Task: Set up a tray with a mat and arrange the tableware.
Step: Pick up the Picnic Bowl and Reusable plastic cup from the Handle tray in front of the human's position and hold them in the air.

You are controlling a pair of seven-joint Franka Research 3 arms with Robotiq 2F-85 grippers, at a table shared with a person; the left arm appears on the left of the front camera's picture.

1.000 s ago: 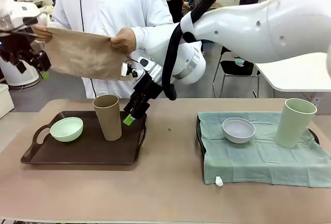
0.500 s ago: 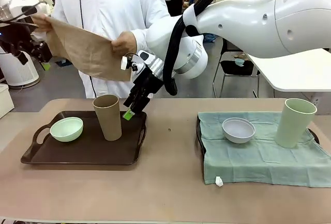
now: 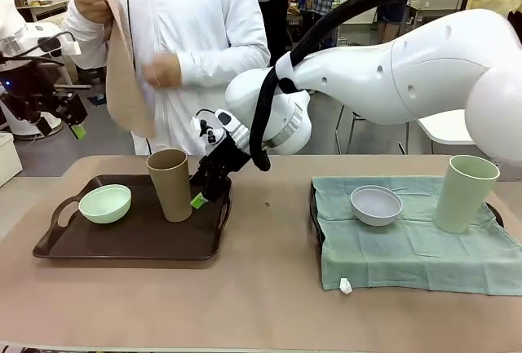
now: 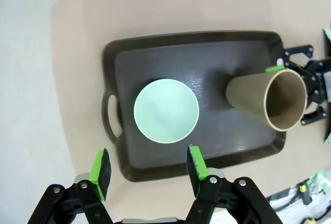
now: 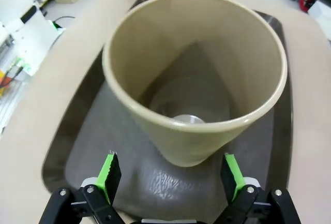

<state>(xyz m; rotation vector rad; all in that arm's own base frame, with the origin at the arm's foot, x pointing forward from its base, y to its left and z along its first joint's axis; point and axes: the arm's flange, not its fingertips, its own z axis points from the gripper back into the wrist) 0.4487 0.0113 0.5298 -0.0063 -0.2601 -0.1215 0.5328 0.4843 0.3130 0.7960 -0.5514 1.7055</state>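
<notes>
Brown tray (image 3: 130, 243), with a tan mat (image 3: 122, 76) hanging from a person's hand (image 3: 91, 2) beyond it at 12 o'clock, holds 1 upright tan-brown cup (image 3: 169, 183), with the mint green bowl (image 3: 104, 203) at its 9 o'clock. Right gripper (image 3: 200, 194), spread wide, flanks the cup at its 3 o'clock, apparently not touching. Left gripper (image 4: 148, 167) hovers above, fingers apart, empty.

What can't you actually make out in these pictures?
- Front view: the person's hand is motion-blurred.
- Front view: the green mat covers the right tray, bar its edge.
- Front view: the white speck is too small to identify.
- Right wrist view: the tan cup hides much of the dark tray.
</notes>
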